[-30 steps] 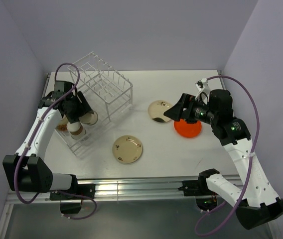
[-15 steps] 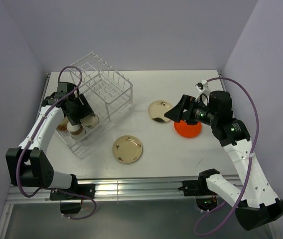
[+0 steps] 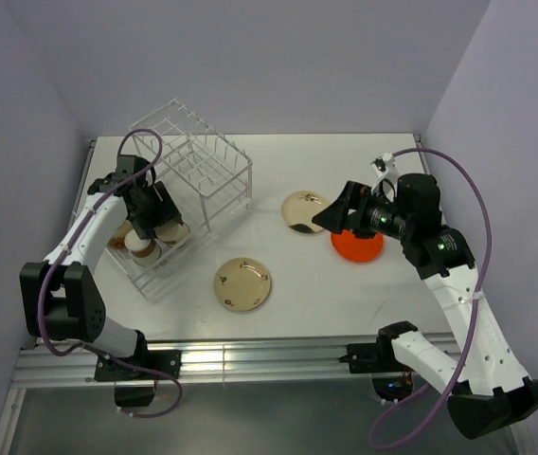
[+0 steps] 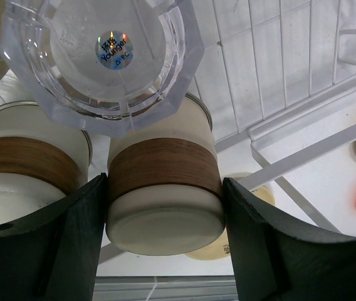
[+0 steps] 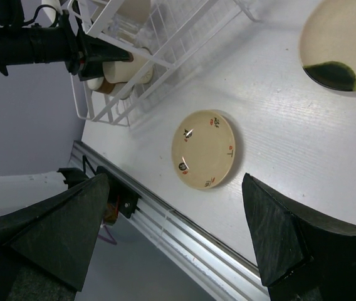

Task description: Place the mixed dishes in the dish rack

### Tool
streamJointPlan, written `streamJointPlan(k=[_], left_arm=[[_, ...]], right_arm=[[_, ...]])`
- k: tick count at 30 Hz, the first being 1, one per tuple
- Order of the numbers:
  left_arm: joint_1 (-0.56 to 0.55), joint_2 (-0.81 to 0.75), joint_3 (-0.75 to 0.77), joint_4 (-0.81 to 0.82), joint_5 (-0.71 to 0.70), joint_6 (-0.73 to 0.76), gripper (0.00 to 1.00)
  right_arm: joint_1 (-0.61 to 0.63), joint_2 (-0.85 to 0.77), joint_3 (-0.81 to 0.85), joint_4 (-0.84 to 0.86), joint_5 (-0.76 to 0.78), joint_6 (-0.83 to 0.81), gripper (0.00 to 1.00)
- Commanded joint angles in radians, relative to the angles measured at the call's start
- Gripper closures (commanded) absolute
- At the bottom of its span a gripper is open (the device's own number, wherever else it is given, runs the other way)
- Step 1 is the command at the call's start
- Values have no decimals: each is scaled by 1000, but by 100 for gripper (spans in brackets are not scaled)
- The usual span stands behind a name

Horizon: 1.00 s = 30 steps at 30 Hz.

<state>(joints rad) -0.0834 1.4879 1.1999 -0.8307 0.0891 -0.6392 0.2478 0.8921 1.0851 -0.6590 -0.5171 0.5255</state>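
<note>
One cream cup with a brown band, the held cup [image 4: 164, 164], is pinched by the left end effector [image 3: 152, 210] inside the lower tray section of the dish rack [image 3: 196, 163]. The rack stands at the far left of the counter [image 3: 335, 289], its tall slotted section on the far side and the flat tray nearer the arms. In the left wrist view the two dark fingers [image 4: 81, 238] press against opposite sides of the held cup, whose base is turned toward the camera. A second cup [image 4: 31, 166] of the same cream and brown make sits just to the left of it in the tray, outside the left finger. A clear glass [image 4: 99, 53] lies just beyond the two cups, its base with a small round sticker also facing the camera; in that view it overlaps both.

The right end effector [image 3: 329, 216] hovers over the right half of the counter with its fingers spread wide and nothing between them. It hangs over the far-left edge of the orange plate [image 3: 359, 248], which lies flat on the counter. Just left of that is a cream plate with a dark motif [image 3: 299, 210]. Another cream plate with small motifs [image 3: 242, 282] lies flat nearer the arms, around mid-counter, close to the tray's near corner but apart from it.
</note>
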Motion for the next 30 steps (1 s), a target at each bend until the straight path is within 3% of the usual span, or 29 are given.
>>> streamJointPlan(k=[1, 8, 19, 30], left_arm=[[4, -2, 59, 22, -12, 18, 56], [4, -5, 47, 27, -9, 12, 41], [2, -15, 13, 35, -19, 18, 18], [2, -38, -22, 41, -18, 19, 12]], right_arm=[[-10, -15, -14, 25, -9, -12, 6], [-5, -1, -73, 58, -57, 28, 7], [131, 42, -116, 79, 45, 56, 7], [295, 91, -270, 203, 127, 133, 7]])
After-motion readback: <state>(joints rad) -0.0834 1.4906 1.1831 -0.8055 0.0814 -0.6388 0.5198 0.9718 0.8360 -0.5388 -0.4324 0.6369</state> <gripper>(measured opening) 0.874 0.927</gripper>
